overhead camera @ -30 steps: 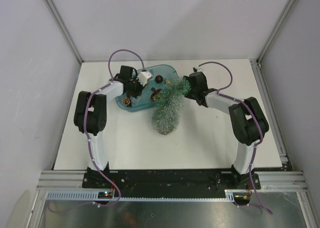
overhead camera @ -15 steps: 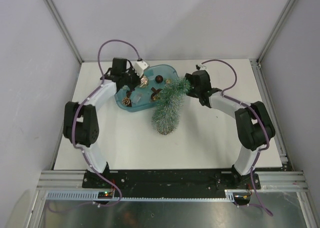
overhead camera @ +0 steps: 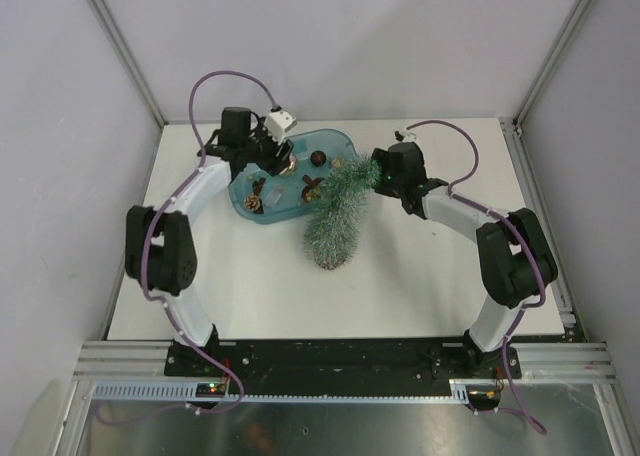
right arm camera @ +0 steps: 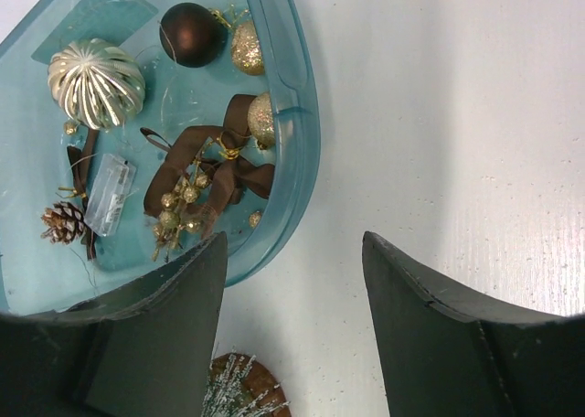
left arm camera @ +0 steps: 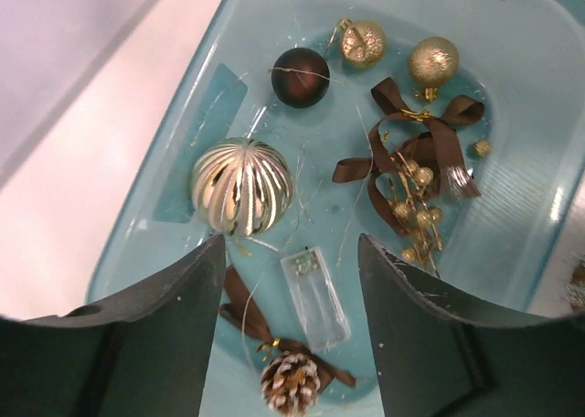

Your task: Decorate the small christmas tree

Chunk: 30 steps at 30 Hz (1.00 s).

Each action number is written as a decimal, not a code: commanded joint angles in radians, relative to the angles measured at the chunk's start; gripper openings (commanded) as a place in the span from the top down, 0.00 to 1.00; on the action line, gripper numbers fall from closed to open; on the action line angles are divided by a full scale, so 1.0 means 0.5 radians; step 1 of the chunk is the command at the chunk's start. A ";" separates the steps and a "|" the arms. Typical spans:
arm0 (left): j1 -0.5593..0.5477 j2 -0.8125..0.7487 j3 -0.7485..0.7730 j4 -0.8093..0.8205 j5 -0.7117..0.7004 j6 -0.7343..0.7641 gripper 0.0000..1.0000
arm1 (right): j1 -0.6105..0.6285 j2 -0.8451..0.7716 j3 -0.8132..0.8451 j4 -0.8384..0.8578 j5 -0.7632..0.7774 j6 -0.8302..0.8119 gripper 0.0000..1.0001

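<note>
Left arm: upper link rises from the base, elbow out toward the left wall, forearm running up and inward to the far side of the counter (overhead camera: 420, 266). The wrist bends down, so the left gripper (left arm camera: 291, 243) hangs over the blue tub (left arm camera: 151, 211) without touching anything. Jaws are spread wide and empty.

Below them in the tub:
- ribbed gold ball (left arm camera: 241, 186)
- dark brown ball (left arm camera: 300, 77)
- two glitter gold balls (left arm camera: 363, 42) at the far end
- brown ribbon bow (left arm camera: 411, 161) with gold berries
- clear battery box (left arm camera: 315, 298)
- pine cone (left arm camera: 291, 383) just beside the box

Right arm: elbow out toward the right wall, forearm slanting up and inward. The right gripper (right arm camera: 294, 243) sits at the tub's right end, pointing over its rim and bare counter. Jaws are parted with nothing between them.

The small christmas tree (overhead camera: 335, 216) is on the counter just near of the tub, between the two arms. It stands upright on its round brown base. Its tip points at the right gripper and overlaps the tub's rim in the overhead view; contact cannot be told. In the right wrist view, only a scrap of frosted needles over a round brown piece shows at the bottom edge, below the gap in the jaws.
</note>
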 commanded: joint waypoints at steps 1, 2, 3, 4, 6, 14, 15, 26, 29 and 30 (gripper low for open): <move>0.022 0.247 0.193 0.035 -0.003 -0.068 0.32 | -0.004 -0.110 -0.018 0.007 0.035 -0.033 0.34; 0.022 0.295 0.235 0.045 0.007 -0.063 0.30 | -0.004 -0.113 -0.020 0.007 0.038 -0.034 0.34; 0.020 0.350 0.270 0.049 0.025 -0.051 0.27 | -0.006 -0.114 -0.021 0.005 0.041 -0.036 0.34; 0.020 0.390 0.319 0.052 0.041 -0.029 0.24 | -0.007 -0.113 -0.021 0.004 0.043 -0.039 0.34; 0.021 0.458 0.387 0.057 0.100 0.053 0.21 | -0.008 -0.109 -0.023 0.009 0.044 -0.041 0.34; 0.016 0.713 0.671 0.084 0.102 0.213 0.20 | -0.014 -0.076 -0.022 0.044 0.019 -0.033 0.34; 0.012 0.740 0.701 0.083 0.095 0.222 0.20 | -0.014 -0.070 -0.022 0.045 0.016 -0.030 0.34; -0.045 0.778 0.655 0.081 0.169 0.347 0.25 | -0.028 -0.075 -0.022 0.039 0.016 -0.032 0.34; -0.064 0.776 0.649 0.081 0.165 0.361 0.27 | -0.027 -0.072 -0.022 0.037 0.017 -0.026 0.34; -0.069 0.781 0.649 0.082 0.159 0.368 0.28 | -0.028 -0.070 -0.022 0.037 0.018 -0.025 0.34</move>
